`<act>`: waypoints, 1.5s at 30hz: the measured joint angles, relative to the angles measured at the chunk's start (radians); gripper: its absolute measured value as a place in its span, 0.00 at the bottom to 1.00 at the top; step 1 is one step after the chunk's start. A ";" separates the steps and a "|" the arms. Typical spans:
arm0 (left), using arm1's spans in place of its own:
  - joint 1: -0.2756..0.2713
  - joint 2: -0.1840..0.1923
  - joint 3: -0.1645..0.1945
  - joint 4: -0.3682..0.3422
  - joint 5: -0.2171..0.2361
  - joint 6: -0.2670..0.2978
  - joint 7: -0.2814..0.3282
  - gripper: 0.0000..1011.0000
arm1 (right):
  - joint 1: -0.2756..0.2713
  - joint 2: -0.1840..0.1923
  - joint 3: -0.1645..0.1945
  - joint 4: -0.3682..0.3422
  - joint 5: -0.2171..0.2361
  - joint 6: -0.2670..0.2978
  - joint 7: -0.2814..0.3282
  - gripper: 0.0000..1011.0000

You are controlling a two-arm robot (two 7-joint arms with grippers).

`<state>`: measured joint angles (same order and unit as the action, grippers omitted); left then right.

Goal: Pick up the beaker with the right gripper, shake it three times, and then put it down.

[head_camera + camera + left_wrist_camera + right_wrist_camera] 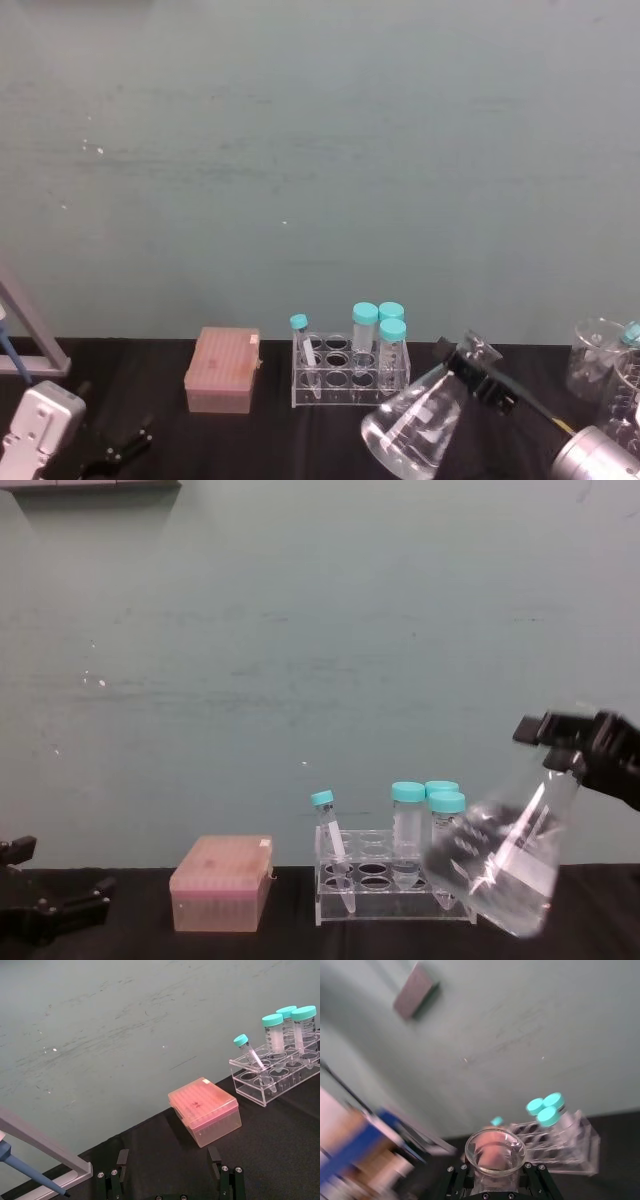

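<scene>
The beaker is a clear conical flask with liquid in it. It hangs tilted above the black table, base toward the rack and neck up to the right. My right gripper is shut on its neck. From the chest, the beaker hangs just right of the tube rack, with the right gripper at its top. The right wrist view looks down into the beaker's rim between the black jaws. My left gripper rests low at the near left, open and holding nothing, its fingers spread wide.
A clear rack with teal-capped tubes stands mid-table. A pink tip box sits to its left. More glassware stands at the far right. A pipette stand is at the far left.
</scene>
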<state>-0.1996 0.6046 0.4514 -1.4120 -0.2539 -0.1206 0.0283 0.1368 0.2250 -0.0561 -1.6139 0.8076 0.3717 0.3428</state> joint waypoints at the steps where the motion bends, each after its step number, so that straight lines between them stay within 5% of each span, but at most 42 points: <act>1: 0.000 0.000 0.000 0.000 0.000 0.000 0.000 0.99 | -0.004 -0.017 0.013 -0.003 0.031 0.018 -0.009 0.45; 2: 0.000 0.000 0.000 0.000 0.000 0.000 0.000 0.99 | -0.011 -0.056 0.043 -0.010 0.098 0.058 -0.036 0.45; 8: 0.000 0.000 0.000 0.000 0.000 0.000 0.000 0.99 | -0.028 -0.151 0.118 -0.027 0.282 0.169 -0.141 0.44; 12: 0.000 0.000 0.000 0.000 0.000 0.000 0.000 0.99 | -0.033 -0.183 0.141 -0.031 0.351 0.203 -0.188 0.44; 16: 0.000 0.000 0.000 0.000 0.000 0.000 0.000 0.99 | -0.035 -0.180 0.136 -0.033 0.361 0.206 -0.207 0.44; 19: 0.000 0.000 0.000 0.000 0.000 0.000 0.000 0.99 | -0.035 -0.153 0.113 -0.034 0.323 0.184 -0.190 0.44; 22: 0.000 0.000 0.000 0.000 0.000 0.000 0.000 0.99 | -0.029 -0.079 0.057 -0.036 0.204 0.109 -0.132 0.45; 26: 0.000 0.000 0.000 0.000 0.000 0.000 0.000 0.99 | -0.004 0.081 -0.057 -0.037 -0.071 -0.067 -0.043 0.44; 30: 0.000 0.000 0.000 0.000 0.000 0.000 0.000 0.99 | 0.022 0.205 -0.146 -0.037 -0.327 -0.221 -0.041 0.45; 31: 0.000 0.000 0.000 0.000 0.000 0.000 0.000 0.99 | 0.032 0.247 -0.175 -0.037 -0.432 -0.275 -0.055 0.44; 34: 0.000 0.000 0.000 0.000 0.000 0.000 0.000 0.99 | 0.044 0.296 -0.208 -0.036 -0.586 -0.341 -0.085 0.45; 35: 0.000 0.000 0.000 0.000 0.000 0.000 0.000 0.99 | 0.050 0.322 -0.226 -0.034 -0.672 -0.373 -0.106 0.44; 40: 0.000 0.000 0.000 0.000 0.000 0.000 0.000 0.99 | 0.061 0.378 -0.264 -0.030 -0.871 -0.422 -0.161 0.45; 45: 0.000 0.000 0.000 0.000 0.000 0.000 0.000 0.99 | 0.061 0.395 -0.277 -0.028 -0.959 -0.442 -0.184 0.45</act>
<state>-0.1995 0.6047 0.4514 -1.4120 -0.2539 -0.1205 0.0283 0.1979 0.6203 -0.3329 -1.6424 -0.1515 -0.0704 0.1590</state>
